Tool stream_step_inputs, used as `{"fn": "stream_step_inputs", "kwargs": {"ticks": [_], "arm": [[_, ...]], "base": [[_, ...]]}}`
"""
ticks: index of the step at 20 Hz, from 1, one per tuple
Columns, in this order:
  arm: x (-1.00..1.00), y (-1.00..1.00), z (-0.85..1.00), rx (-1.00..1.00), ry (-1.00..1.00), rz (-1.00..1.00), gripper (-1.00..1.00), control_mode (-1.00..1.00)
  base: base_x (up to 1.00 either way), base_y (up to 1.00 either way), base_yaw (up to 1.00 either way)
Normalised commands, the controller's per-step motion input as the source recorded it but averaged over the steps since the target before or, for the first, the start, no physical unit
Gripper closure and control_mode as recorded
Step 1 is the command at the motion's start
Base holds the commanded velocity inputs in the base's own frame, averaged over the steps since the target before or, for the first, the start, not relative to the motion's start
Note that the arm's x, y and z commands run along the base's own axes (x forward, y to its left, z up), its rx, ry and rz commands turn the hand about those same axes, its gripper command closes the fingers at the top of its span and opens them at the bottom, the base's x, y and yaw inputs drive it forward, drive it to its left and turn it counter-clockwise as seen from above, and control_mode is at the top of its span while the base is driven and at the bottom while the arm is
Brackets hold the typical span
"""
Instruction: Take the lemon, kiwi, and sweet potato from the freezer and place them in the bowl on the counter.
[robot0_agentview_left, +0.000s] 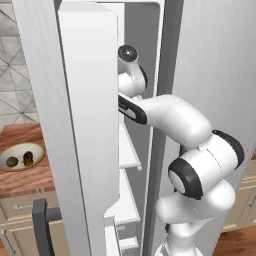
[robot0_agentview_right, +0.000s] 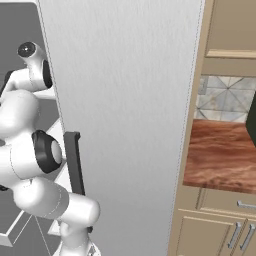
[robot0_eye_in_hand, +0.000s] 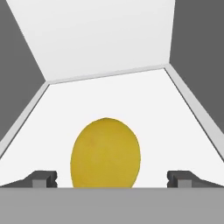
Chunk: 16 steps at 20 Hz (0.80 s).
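You have the freezer (robot0_agentview_left: 85, 125) taking up most of both base views: its open door (robot0_agentview_right: 130, 125) stands edge-on and blocks much of what lies behind, so you see only slivers of the white shelves (robot0_agentview_left: 129, 150) past it. The arm (robot0_agentview_left: 185, 125) reaches from the lower right of the left base view into the freezer, and its hand is hidden behind the door there. To the left, the table (robot0_agentview_left: 22, 172) is cut off by the door and the picture's edge; on it sits the bowl (robot0_agentview_left: 10, 150), partly out of frame, with two small dark lumps (robot0_agentview_left: 21, 160) inside that are too small to identify. In the hand view, the lemon (robot0_eye_in_hand: 106, 153) lies on a white shelf floor (robot0_eye_in_hand: 109, 96), its lower part cut off at the bottom. The gripper (robot0_eye_in_hand: 112, 179) has its jaws spread wide, one fingertip (robot0_eye_in_hand: 41, 178) on each side of the lemon, clear of it and holding nothing.
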Motion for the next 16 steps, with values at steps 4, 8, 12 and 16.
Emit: {"fn": "stream_step_inputs", "kwargs": {"ticks": [4, 8, 12, 16], "arm": [[0.24, 0.11, -0.05, 0.00, 0.04, -0.02, -1.00, -1.00], [0.17, 0.12, -0.16, 0.00, 0.07, -0.01, -1.00, -1.00], [0.05, 0.04, -0.09, 0.00, 0.07, 0.00, 1.00, -1.00], [0.00, 0.00, -0.03, 0.00, 0.01, 0.00, 1.00, -1.00]], "base": [[0.00, 0.00, 0.00], [0.00, 0.00, 0.00], [0.00, 0.00, 0.00], [0.00, 0.00, 0.00]]}}
